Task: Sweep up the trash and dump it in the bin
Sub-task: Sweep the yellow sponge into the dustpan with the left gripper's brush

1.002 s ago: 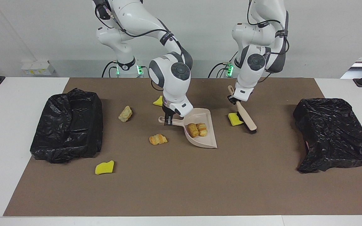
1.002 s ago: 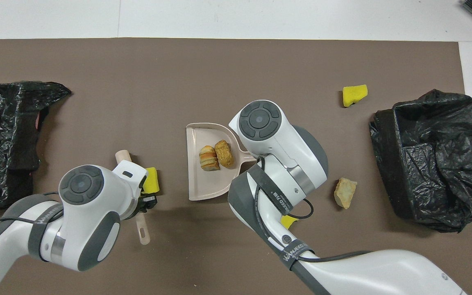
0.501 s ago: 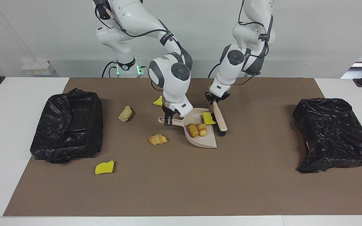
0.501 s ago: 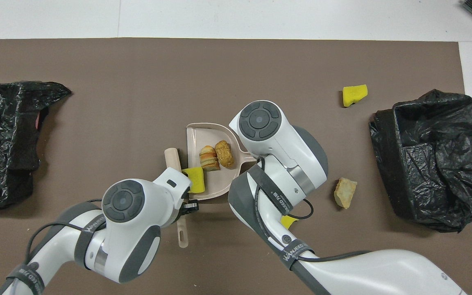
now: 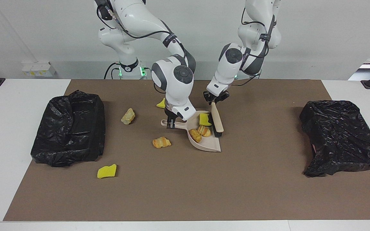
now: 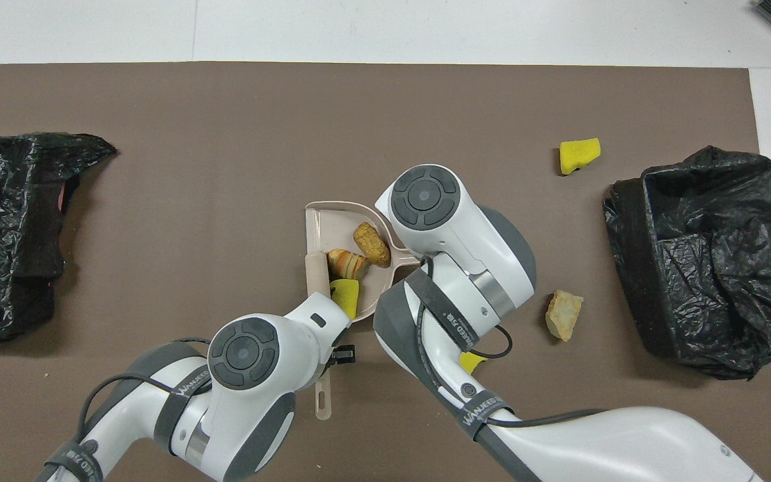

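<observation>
My right gripper (image 5: 171, 123) is shut on the handle of the beige dustpan (image 5: 208, 146), which rests on the brown mat. My left gripper (image 5: 215, 98) is shut on the handle of a beige brush (image 5: 217, 120), whose head lies inside the pan's open edge. In the pan lie a yellow sponge scrap (image 5: 205, 119) and two bread lumps (image 5: 195, 135). The overhead view shows the same pan (image 6: 332, 221), brush (image 6: 318, 269), sponge (image 6: 345, 296) and lumps (image 6: 372, 243).
On the mat lie an orange bread lump (image 5: 161, 142), a tan lump (image 5: 128, 116), and two yellow scraps (image 5: 107, 171) (image 5: 162, 103). A black-bagged bin (image 5: 69, 128) stands at the right arm's end, and another one (image 5: 342, 138) at the left arm's end.
My left gripper has swept the brush toward the right arm's end, pushing the yellow sponge scrap off the mat and into the dustpan. The two bread lumps shifted inside the pan.
</observation>
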You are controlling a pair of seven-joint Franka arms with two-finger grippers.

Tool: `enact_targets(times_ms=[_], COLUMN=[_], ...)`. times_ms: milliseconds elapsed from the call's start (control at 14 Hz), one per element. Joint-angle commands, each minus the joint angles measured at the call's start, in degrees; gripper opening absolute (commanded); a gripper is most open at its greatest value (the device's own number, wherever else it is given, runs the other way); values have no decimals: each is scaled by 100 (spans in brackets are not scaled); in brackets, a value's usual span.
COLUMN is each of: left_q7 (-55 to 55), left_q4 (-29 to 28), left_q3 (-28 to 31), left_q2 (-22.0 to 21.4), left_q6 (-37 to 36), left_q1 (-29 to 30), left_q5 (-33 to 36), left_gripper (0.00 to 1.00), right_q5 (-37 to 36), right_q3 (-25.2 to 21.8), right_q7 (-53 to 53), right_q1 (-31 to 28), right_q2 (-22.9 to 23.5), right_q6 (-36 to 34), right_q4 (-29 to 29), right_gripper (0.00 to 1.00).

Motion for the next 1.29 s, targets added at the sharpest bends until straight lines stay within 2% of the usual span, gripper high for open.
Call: enact_targets(times_ms=[0, 215, 1002, 1216], left_q7=[123, 106, 18, 18], left_q4=[28, -7, -112, -130], left_q3=[-6, -6, -24, -24], left_q2=[57, 66, -31, -39], left_q6=[-71, -71, -97, -97], left_q1=[471, 692, 472, 472], left_q5=[71, 352, 450, 450], left_gripper=[0, 0, 0, 0], right_q5=[-30, -38, -3, -3], right_q3=[52, 52, 52, 78], right_q7=[209, 191, 226, 112], right_q1=[-94, -86, -85, -418], right_q2=[2, -7, 20, -50], right_q6=[205, 205, 459, 618], right_q4=[-76, -76, -76, -76], right_gripper=[0, 0, 0, 0])
